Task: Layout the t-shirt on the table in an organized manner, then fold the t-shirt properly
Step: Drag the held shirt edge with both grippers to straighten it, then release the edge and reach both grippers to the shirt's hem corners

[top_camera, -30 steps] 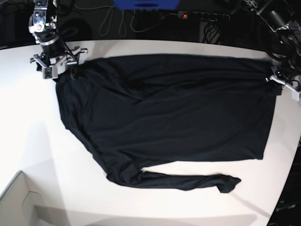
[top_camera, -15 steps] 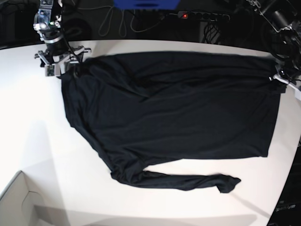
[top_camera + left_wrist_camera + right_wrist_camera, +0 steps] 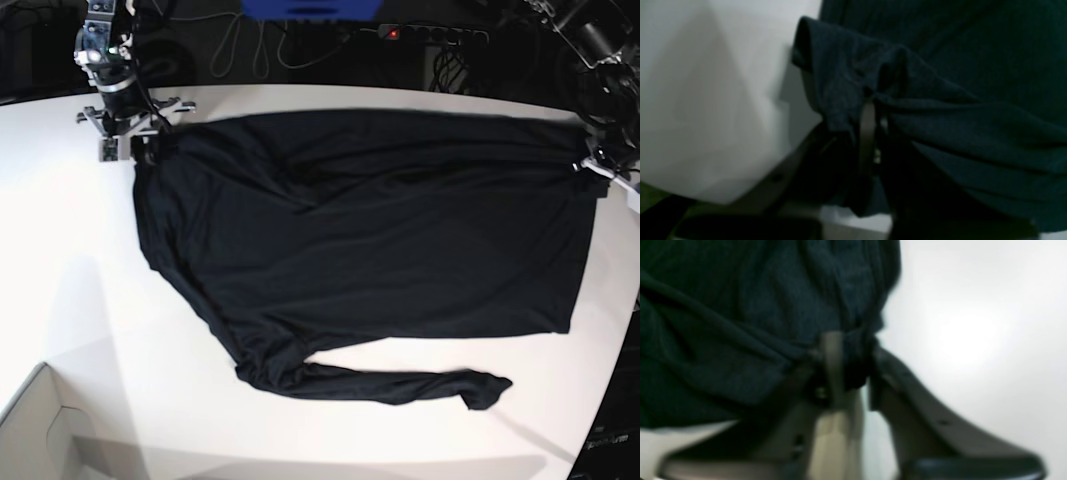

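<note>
The black t-shirt (image 3: 360,230) lies spread over the white table (image 3: 60,250), with one long sleeve (image 3: 400,385) trailing toward the front. At the shirt's far left corner my right gripper (image 3: 140,143) is closing on a bunch of the t-shirt (image 3: 740,323) between its jaws (image 3: 853,350). On the far right edge my left gripper (image 3: 588,168) is shut on the cloth. In the left wrist view a fold of the t-shirt (image 3: 940,116) is clamped at the left gripper (image 3: 873,106).
A pale cardboard box corner (image 3: 40,430) sits at the front left. Behind the table's far edge lie cables, a power strip (image 3: 430,33) and a blue object (image 3: 310,8). The table's curved edge runs down the right side near my left arm.
My right gripper has nearly shut on the shirt's left corner. The left gripper keeps its hold, barely moved.
</note>
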Available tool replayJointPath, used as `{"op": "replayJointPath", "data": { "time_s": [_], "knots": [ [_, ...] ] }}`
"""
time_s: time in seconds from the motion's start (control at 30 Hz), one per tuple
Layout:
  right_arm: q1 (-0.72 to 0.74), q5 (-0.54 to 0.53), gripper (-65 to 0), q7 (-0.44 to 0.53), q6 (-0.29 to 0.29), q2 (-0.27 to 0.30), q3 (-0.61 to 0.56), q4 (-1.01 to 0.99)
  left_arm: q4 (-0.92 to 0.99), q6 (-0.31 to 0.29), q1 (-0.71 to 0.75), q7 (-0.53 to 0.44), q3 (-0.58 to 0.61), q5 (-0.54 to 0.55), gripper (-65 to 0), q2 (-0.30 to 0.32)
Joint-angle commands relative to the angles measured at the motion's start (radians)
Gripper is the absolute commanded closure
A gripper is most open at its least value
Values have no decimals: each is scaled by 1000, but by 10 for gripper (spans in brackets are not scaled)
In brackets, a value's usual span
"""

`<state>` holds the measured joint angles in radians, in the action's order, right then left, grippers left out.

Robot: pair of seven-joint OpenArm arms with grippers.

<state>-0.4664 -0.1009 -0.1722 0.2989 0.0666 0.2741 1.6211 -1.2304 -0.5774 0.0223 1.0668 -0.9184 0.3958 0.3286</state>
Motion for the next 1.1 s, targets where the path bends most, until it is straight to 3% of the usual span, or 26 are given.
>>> {"op": "replayJointPath", "data": {
  "time_s": [0.0, 0.07, 0.4, 0.9, 0.97, 1.07],
  "knots": [
    [-15, -6, -36, 23, 0, 6, 4, 15, -15, 3, -2, -7, -3, 4, -2, 33],
    [-32, -6, -1, 29, 0, 6, 6, 21, -15, 3, 0, -6, -3, 4, -2, 37],
    [-88, -6, 0, 29, 0, -31, 115, 37, -15, 3, 1, 2, -5, 4, -2, 63],
    [-111, -3, 0, 24, 0, -32, 83, 52, -15, 3, 1, 3, 2, 4, -2, 56],
    [-117, -3, -26, 23, 0, -32, 81, 75, -15, 3, 1, 3, 2, 4, -2, 56],
    [-133, -4, -121, 27, 0, -32, 81, 110, -15, 3, 3, 3, 2, 4, -2, 54]
  ]
}}
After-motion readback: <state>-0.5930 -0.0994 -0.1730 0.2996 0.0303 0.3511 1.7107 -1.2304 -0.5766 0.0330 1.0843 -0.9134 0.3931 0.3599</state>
